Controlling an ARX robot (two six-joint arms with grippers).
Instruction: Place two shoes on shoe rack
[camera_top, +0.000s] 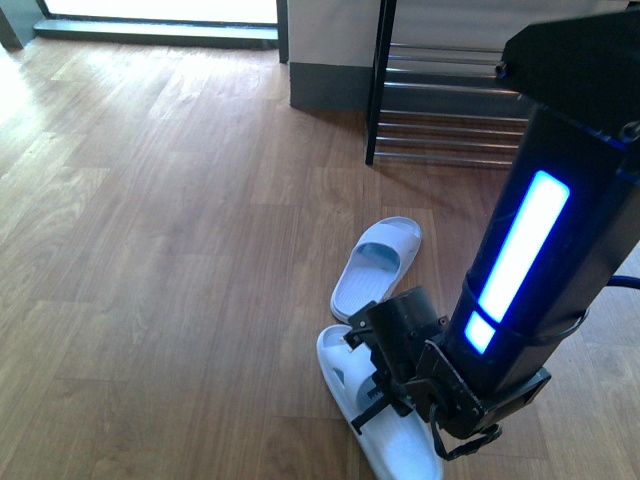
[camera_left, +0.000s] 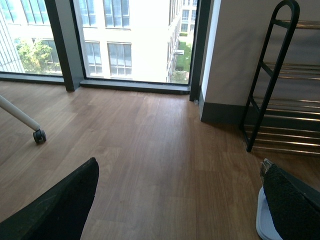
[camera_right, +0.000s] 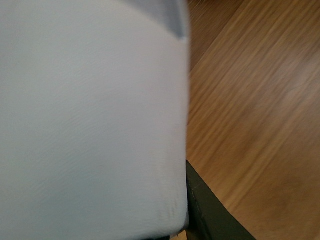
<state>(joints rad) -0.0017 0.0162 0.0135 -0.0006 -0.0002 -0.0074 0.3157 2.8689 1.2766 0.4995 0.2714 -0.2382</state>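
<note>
The right tool (camera_top: 378, 365) is down at floor level, set over the strap end of the near sandal (camera_top: 400, 445). Its dark parts cover that end, so I cannot tell whether the jaws are pinching the strap or only straddling it. In the right wrist view, pale, blurred rubber fills most of the picture, with one dark finger (camera_right: 210, 212) just past the rubber's edge and bare floorboards beyond. The far sandal (camera_top: 377, 262) lies flat just ahead of this tool, close to the near sandal, though whether the two touch is hidden. Further ahead of the tool stands the shoe rack (camera_top: 450, 88), its black post and chrome rods set against the wall (camera_top: 330, 35). A strip of open wooden floor (camera_top: 180, 250) lies between the far sandal and the rack's lowest rods. On the tool's other side the boards run wide and clear toward the window (camera_left: 135, 35). The left tool (camera_left: 179, 170) is spread wide, its two fingers (camera_left: 60, 210) well apart with only floor between them. A pale sandal edge shows just beside one of them. A caster (camera_left: 39, 135) on a white leg stands well off to that tool's side.
</note>
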